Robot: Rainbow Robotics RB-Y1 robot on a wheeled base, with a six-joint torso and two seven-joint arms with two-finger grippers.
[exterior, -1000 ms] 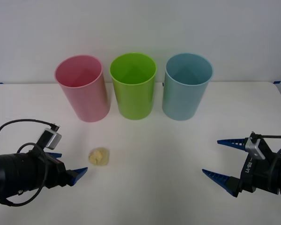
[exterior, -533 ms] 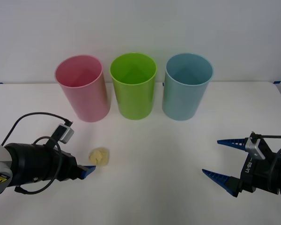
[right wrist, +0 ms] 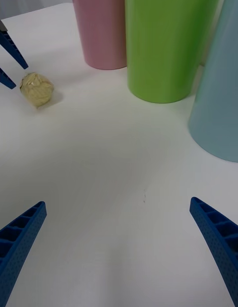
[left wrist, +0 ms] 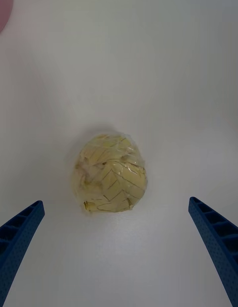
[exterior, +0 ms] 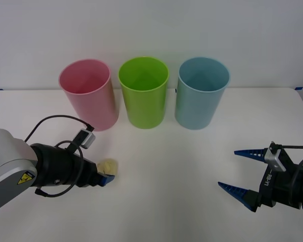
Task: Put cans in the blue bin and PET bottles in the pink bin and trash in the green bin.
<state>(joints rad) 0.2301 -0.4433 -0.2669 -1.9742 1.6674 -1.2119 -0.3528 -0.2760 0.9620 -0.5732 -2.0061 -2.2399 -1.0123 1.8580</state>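
The trash (left wrist: 110,174), a pale yellow crinkled wad, lies on the white counter (exterior: 182,156) directly ahead of the left tool (exterior: 105,177), centred in the gap between that tool's spread blue fingers (left wrist: 20,232), which do not touch it. The tool is pointed steeply down above the counter and released wide, a stance that suits sliding the fingers along either side of the wad before closing on it; I judge the step in hand to be the reach for the grasp, with no lift begun. Beyond the left tool and the wad stand the three upright bins in a row: the pink bin (exterior: 89,94) nearest its line of reach, the green bin (exterior: 144,91) next to it, and the blue bin (exterior: 201,92) farthest across. The right tool (exterior: 245,176) hangs well apart on the other side of the counter, also released wide and holding nothing, apparently parked.
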